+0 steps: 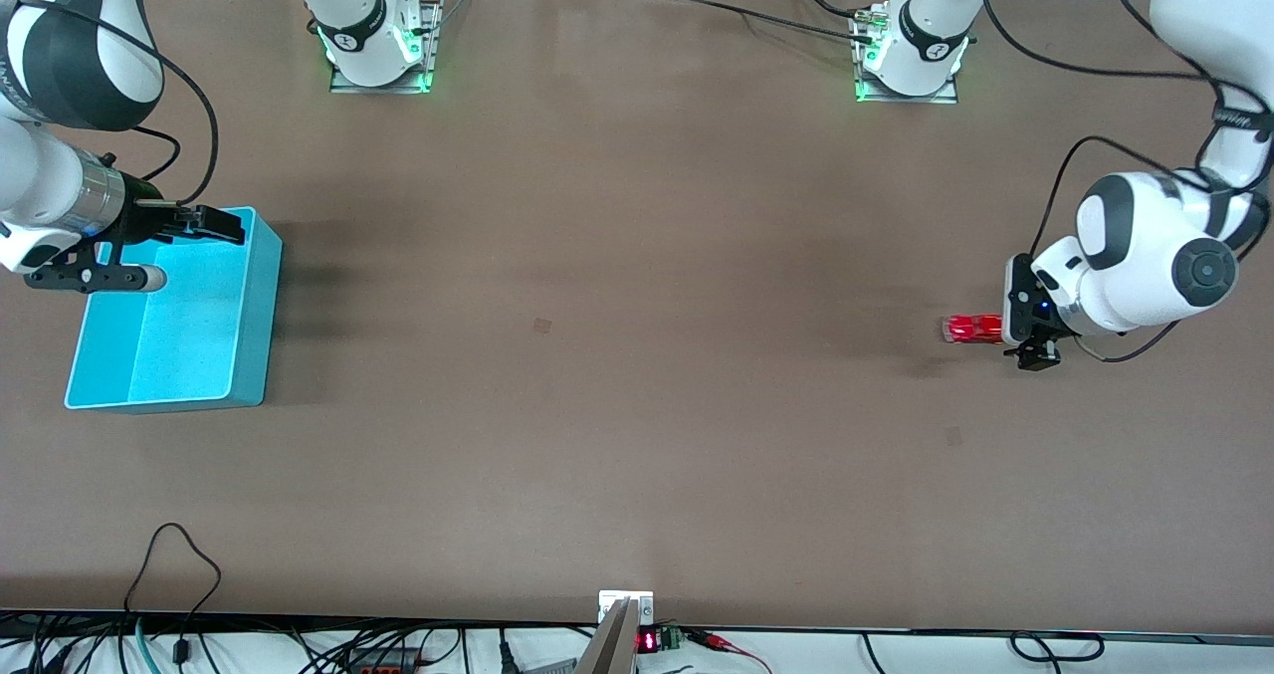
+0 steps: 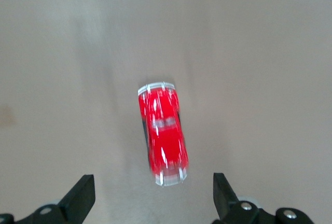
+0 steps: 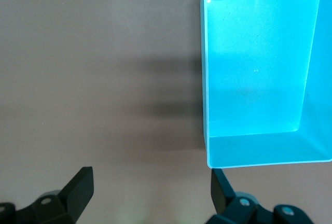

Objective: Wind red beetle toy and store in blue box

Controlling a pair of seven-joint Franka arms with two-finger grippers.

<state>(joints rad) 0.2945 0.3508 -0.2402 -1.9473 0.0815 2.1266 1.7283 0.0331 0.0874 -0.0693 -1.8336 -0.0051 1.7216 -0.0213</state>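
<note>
Both jaws stood wide, operator: your right gripper (image 1: 204,224) hung over the blue box (image 1: 254,316) at the right arm's end of the brown table (image 1: 617,355). Your left gripper (image 1: 1035,355) hovered beside the red beetle toy (image 1: 973,329), which lay on bare tabletop at the left arm's end, well apart from the box.

Illumination even and bright overhead. Soft, doubled shadows fall on the counter (image 1: 617,355) beside the blue box (image 1: 254,306). Red beetle toy (image 2: 163,133) appears smeared, possibly motion blur; glare streaks its roof.
</note>
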